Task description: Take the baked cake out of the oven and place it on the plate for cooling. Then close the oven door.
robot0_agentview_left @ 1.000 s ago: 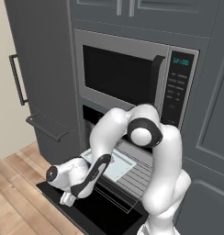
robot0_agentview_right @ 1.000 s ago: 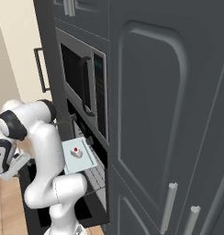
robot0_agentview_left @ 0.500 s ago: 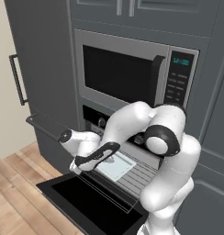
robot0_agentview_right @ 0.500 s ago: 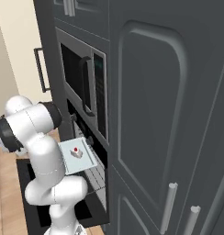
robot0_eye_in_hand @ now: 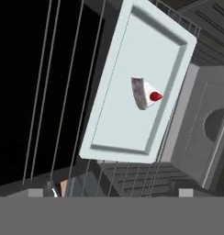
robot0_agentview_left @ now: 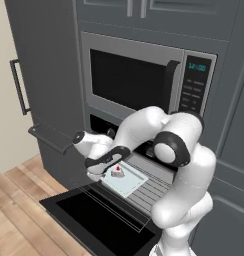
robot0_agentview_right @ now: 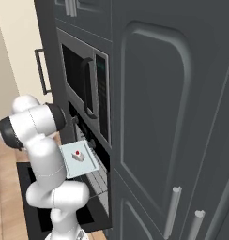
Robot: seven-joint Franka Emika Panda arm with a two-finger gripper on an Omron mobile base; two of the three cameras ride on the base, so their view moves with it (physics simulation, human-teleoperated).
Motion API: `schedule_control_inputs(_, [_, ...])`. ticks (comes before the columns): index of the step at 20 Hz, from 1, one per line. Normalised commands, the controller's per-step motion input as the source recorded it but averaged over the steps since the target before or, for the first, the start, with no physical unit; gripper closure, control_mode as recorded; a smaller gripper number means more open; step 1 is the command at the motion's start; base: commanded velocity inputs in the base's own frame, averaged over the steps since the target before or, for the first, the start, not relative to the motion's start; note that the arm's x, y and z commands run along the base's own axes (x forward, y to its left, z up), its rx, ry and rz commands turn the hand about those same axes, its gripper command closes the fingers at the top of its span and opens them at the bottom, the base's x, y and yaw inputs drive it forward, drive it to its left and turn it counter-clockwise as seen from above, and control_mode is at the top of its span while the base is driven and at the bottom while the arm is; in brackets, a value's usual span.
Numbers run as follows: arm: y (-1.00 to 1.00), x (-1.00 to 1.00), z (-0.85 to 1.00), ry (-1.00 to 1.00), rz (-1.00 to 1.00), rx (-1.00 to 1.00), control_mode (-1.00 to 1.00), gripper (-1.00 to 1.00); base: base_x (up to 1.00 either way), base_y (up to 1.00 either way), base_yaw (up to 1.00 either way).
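Observation:
The oven [robot0_agentview_left: 101, 123] sits under the microwave, and its oven door [robot0_agentview_left: 89, 216] lies folded down flat and open. A wire rack [robot0_agentview_left: 150, 186] is pulled out over the door. On it rests a pale rectangular tray [robot0_agentview_left: 125, 178] carrying the cake [robot0_agentview_left: 117, 172], a small whitish wedge with a red top. My gripper [robot0_agentview_left: 106, 165] hovers just above the tray's left end, open and holding nothing. In the hand view the cake [robot0_eye_in_hand: 144, 93] lies mid-tray [robot0_eye_in_hand: 118, 124], ahead of the widely spread fingertips [robot0_eye_in_hand: 184, 193]. The right base view shows the cake [robot0_agentview_right: 78, 156] on the tray [robot0_agentview_right: 81, 165]. The plate is out of view.
The grey-framed microwave [robot0_agentview_left: 139, 80] with its vertical handle hangs right above the oven opening. A grey bar handle [robot0_agentview_left: 48, 136] juts from the dark cabinet on the left. Tall dark cabinet doors [robot0_agentview_right: 168, 117] stand to the right. Wooden floor [robot0_agentview_left: 19, 200] lies lower left.
The arm has swung up and to the right, from low over the open door's left side to just above the tray on the rack. The jaws stayed wide apart.

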Motion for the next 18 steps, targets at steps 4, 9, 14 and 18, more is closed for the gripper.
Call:
schedule_control_inputs(4, [-0.09, 0.23, 0.00, 0.13, 0.14, -0.12, -1.00, -1.00, 0.00, 0.00, 0.00])
schedule_control_inputs(9, [-0.09, 0.39, -0.14, 0.11, 0.12, -0.03, -1.00, -1.00, 0.00, 0.00, 0.00])
schedule_control_inputs(14, [-0.07, 0.42, -0.41, 0.22, 0.10, 0.00, -1.00, -1.00, 0.00, 0.00, 0.00])
schedule_control_inputs(18, [-0.08, 0.35, -0.38, 0.16, 0.10, 0.00, -1.00, -1.00, 0.00, 0.00, 0.00])
